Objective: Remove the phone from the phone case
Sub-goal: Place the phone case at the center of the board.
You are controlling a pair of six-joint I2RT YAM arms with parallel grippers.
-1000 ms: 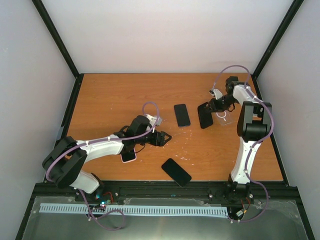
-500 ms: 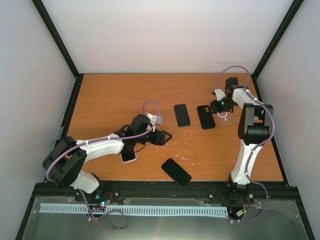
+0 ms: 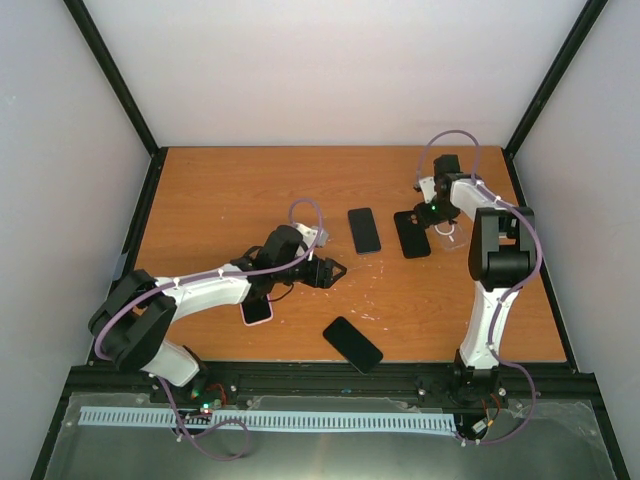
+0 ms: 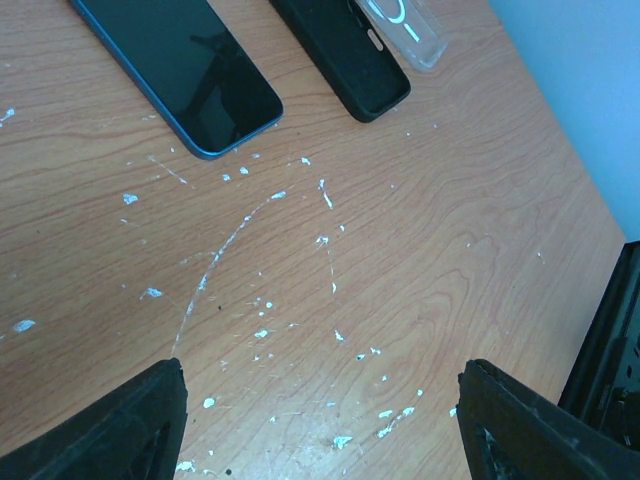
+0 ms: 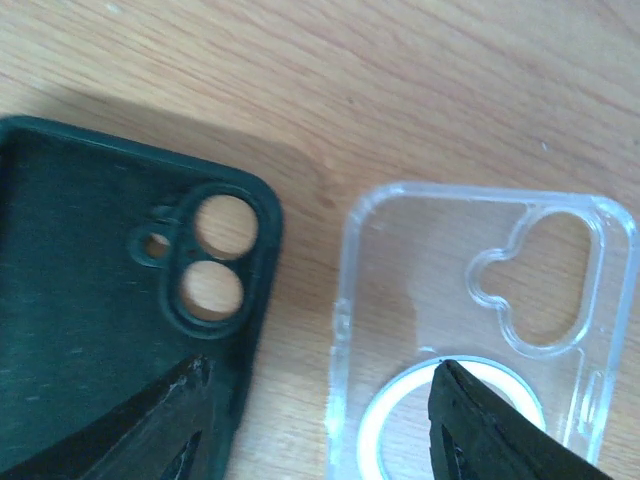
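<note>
Seen from my remote station: at 6 o'clock, hard by the near edge of the orange wooden table (image 3: 200, 200), a black slab phone (image 3: 352, 344) lies screen up at a slant. Toward 8 o'clock a pink-edged phone (image 3: 257, 313) pokes out from under the left arm. The left gripper (image 3: 333, 272) hovers over bare, white-flecked wood near the table's centre. Its jaws are spread wide and hold nothing, and its two black fingers (image 4: 120, 425) frame the bottom corners of the wrist view. Beyond it, at that gripper's 1 o'clock, the blue-edged rectangular phone (image 3: 364, 230) lies flat and bare, dark screen up. Just beside it, at its 3 o'clock, lies the dark rubbery phone case (image 3: 411, 233), empty and inner side up, with wood showing through its camera holes. At 3 o'clock from that, near but not touching, a clear plastic phone case with a white ring (image 3: 447, 236) also lies empty. The right gripper (image 5: 320, 430) hangs low above the gap between the two cases, at the table's 2 o'clock. Its jaws are parted and grip nothing, one finger over each case.
</note>
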